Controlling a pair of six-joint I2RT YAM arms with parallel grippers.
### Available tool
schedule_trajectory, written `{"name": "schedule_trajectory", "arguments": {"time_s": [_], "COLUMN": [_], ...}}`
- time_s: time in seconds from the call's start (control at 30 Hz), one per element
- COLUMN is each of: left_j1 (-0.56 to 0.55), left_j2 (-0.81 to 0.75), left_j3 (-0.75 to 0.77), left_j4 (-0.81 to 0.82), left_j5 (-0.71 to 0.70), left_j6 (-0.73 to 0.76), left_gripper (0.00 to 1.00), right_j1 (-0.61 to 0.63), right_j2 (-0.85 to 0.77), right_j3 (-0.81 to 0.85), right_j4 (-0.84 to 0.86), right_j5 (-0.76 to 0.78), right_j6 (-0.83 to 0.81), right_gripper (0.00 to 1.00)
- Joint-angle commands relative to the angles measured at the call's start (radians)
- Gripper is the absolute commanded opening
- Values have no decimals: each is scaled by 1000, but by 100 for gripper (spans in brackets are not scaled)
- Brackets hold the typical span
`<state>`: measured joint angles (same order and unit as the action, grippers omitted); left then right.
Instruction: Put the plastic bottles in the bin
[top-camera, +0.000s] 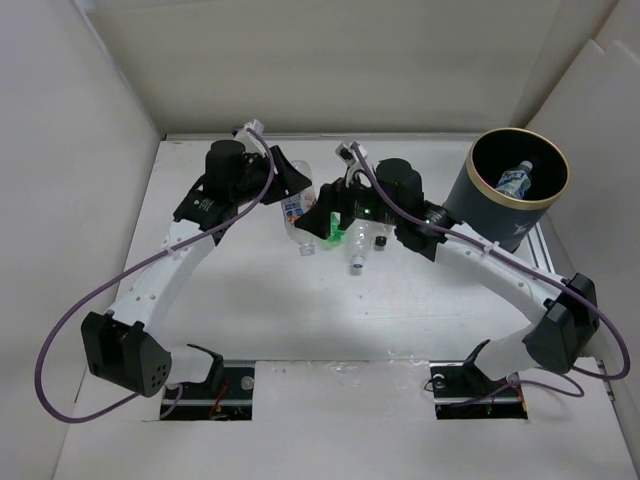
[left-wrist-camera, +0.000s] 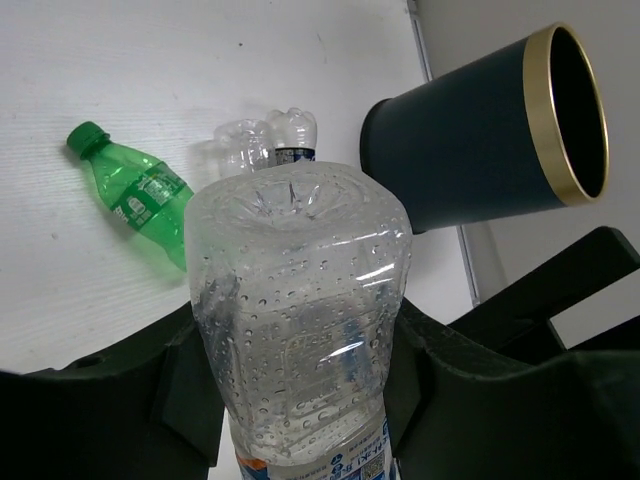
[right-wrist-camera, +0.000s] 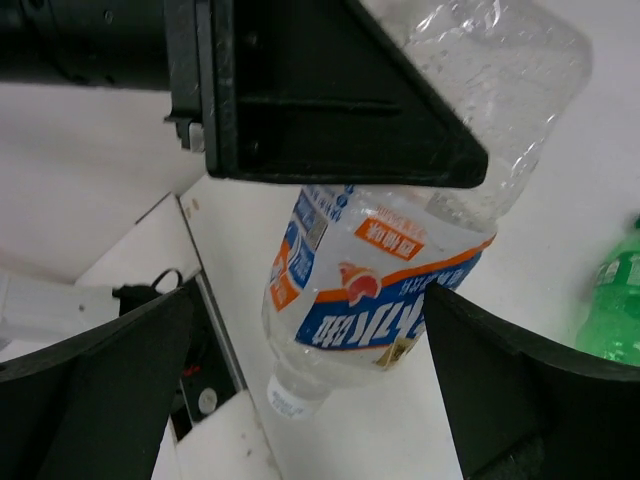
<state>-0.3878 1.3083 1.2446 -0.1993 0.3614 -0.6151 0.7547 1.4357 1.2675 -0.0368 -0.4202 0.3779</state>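
Observation:
My left gripper (top-camera: 296, 205) (left-wrist-camera: 300, 350) is shut on a clear plastic bottle (left-wrist-camera: 300, 300) with a blue and orange label (right-wrist-camera: 385, 285), gripping its body from both sides. My right gripper (top-camera: 327, 220) (right-wrist-camera: 310, 370) is open beside it; its fingers (right-wrist-camera: 100, 390) stand wide on either side of that bottle without touching it. A green bottle (left-wrist-camera: 135, 195) (right-wrist-camera: 615, 305) lies on the table. Two more clear bottles (left-wrist-camera: 270, 140) (top-camera: 358, 250) lie just beyond it. The dark bin (top-camera: 517, 185) (left-wrist-camera: 470, 150) with its gold rim stands at the back right, with one labelled bottle (top-camera: 515, 180) inside.
White walls close in the table at the left, back and right. Two cut-outs (top-camera: 208, 392) with cables sit at the near edge by the arm bases. Both arms' purple cables loop over the table. The two grippers are close together at the centre back.

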Motion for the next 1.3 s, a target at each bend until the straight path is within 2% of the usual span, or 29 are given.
{"name": "schedule_trajectory", "arguments": {"time_s": [0.0, 0.07, 0.17, 0.2, 0.27, 0.53, 0.57, 0.6, 0.63, 0.67, 0.7, 0.73, 0.77, 0.8, 0.83, 0.9, 0.97, 1.0, 1.03, 1.13, 1.17, 1.23, 1.27], "left_j1": [-3, -3, -3, -3, -3, -3, -3, -3, -3, -3, -3, -3, -3, -3, 6, 6, 6, 6, 6, 6, 6, 6, 6], "left_j2": [-63, -83, -106, -106, -106, -106, -106, -106, -106, -106, -106, -115, -115, -115, -115, -115, -106, -106, -106, -106, -106, -106, -106], "left_j3": [44, 53, 81, 93, 104, 104, 104, 104, 104, 104, 104, 104, 104, 104, 121, 153, 188, 188, 199, 175, 162, 119, 104], "left_j4": [38, 38, 8, -2, -11, 38, 50, 51, 51, 60, 60, 75, 98, 98, 98, 83, 25, 3, -17, -52, -52, -32, -20], "left_j5": [143, 143, 113, 84, 71, 123, 123, 123, 123, 123, 111, 111, 84, 71, 57, -7, -54, -121, -154, -205, -205, -205, -187], "left_j6": [-18, -18, -18, -18, -8, -41, -41, -41, -41, -41, -41, -41, -41, -41, -41, -41, -31, -19, -3, 31, 31, 41, 41], "left_gripper": [0, 0, 0, 0, 0, 0, 0, 1, 6, 18, 25, 38, 58, 90, 100, 100, 100, 100, 100, 100, 100, 100, 100], "right_j1": [52, 70, 100, 100, 110, 120, 120, 120, 120, 120, 120, 120, 120, 107, 95, 66, -12, -47, -133, -282, -381, -477, -567], "right_j2": [37, 66, 78, 78, 78, 137, 146, 146, 146, 155, 155, 155, 155, 155, 155, 126, 71, 49, 5, -58, -75, -100, -110], "right_j3": [90, 101, 113, 113, 102, 102, 102, 112, 112, 112, 112, 112, 112, 112, 112, 101, 87, 87, 87, 87, 110, 133, 144], "right_j4": [121, 121, 121, 108, 97, 84, 84, 84, 84, 95, 106, 106, 106, 106, 106, 106, 43, 17, -21, -73, -122, -170, -188], "right_j5": [142, 187, 309, 396, 446, 347, 324, 308, 288, 249, 235, 218, 203, 202, 202, 234, 277, 302, 317, 342, 363, 408, 446], "right_j6": [19, 19, 30, 30, 30, 52, 61, 61, 61, 61, 70, 70, 70, 79, 79, 79, 88, 88, 98, 118, 134, 144, 144], "right_gripper": [100, 100, 100, 100, 100, 98, 81, 72, 60, 30, 23, 18, 11, 0, 0, 0, 0, 0, 0, 0, 0, 0, 0]}}
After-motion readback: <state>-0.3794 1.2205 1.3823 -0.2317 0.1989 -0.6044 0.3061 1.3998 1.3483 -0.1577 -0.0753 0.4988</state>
